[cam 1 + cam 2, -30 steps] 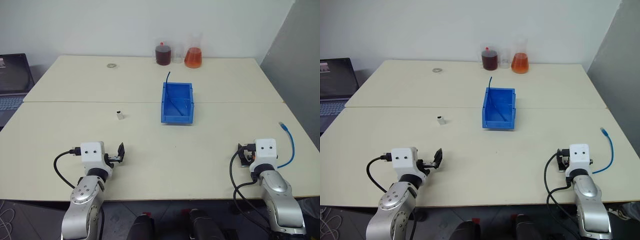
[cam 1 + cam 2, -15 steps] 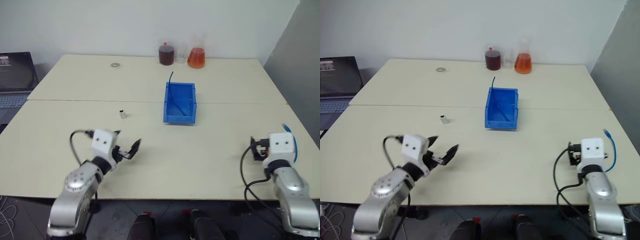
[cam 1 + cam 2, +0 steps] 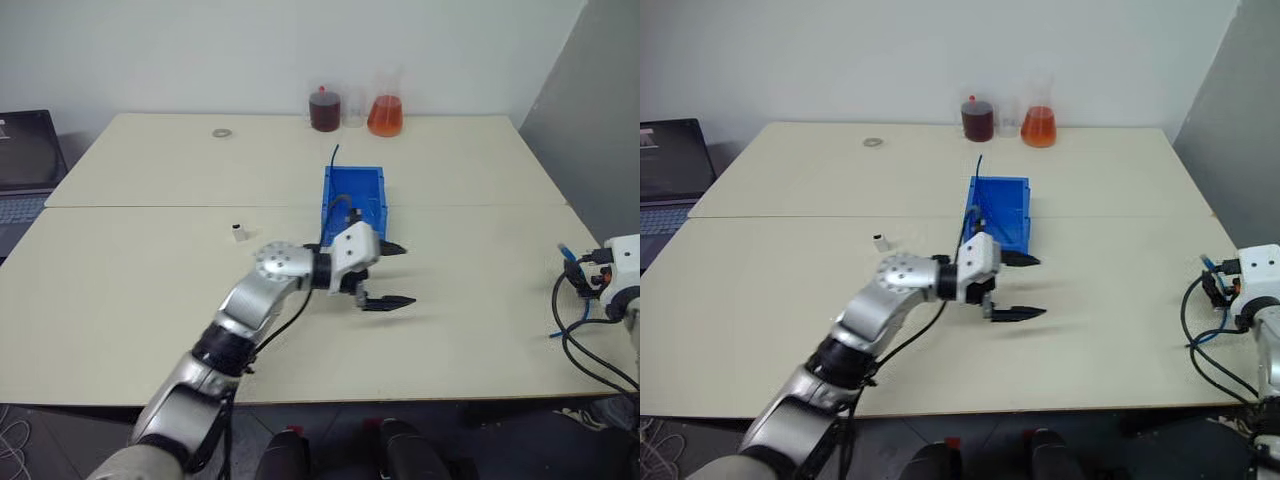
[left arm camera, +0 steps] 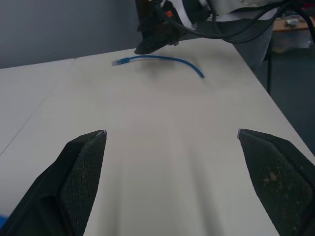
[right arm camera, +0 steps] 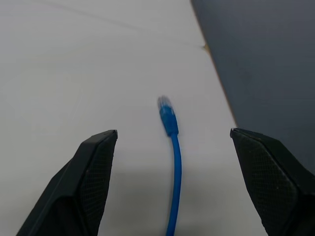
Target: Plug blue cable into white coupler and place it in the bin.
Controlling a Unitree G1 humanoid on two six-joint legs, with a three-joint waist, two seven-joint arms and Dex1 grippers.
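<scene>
**Both grippers empty, cable and coupler lying apart on the bench**

Head views: the left gripper (image 3: 385, 273) reaches across the middle of the bench, pointing toward the right edge, its two black fingers spread wide and holding nothing. It hangs just in front of the bin (image 3: 352, 206), which sits near the bench's centre with a dark thin wire (image 3: 333, 156) poking over its far wall. The white coupler (image 3: 238, 232) stands alone on the bench, well apart from the bin on its left side. At the far edge are the flasks (image 3: 385, 105) and a small metal ring (image 3: 221, 132). The right gripper (image 3: 1212, 290) sits at the right edge, close to the blue cable (image 3: 1211, 262).

Left wrist view: the fingers stand wide over bare bench; the cable lies ahead in a loose arc beside the right gripper.

Right wrist view: the right fingers are wide open with the cable's plug end between them, untouched.

Handling, as I judge it: the cable is light and limp, so it is best gripped just behind the plug. The coupler is tiny and light, likely to skid or tip; pinch its flat sides, leaving the opening free.
</scene>
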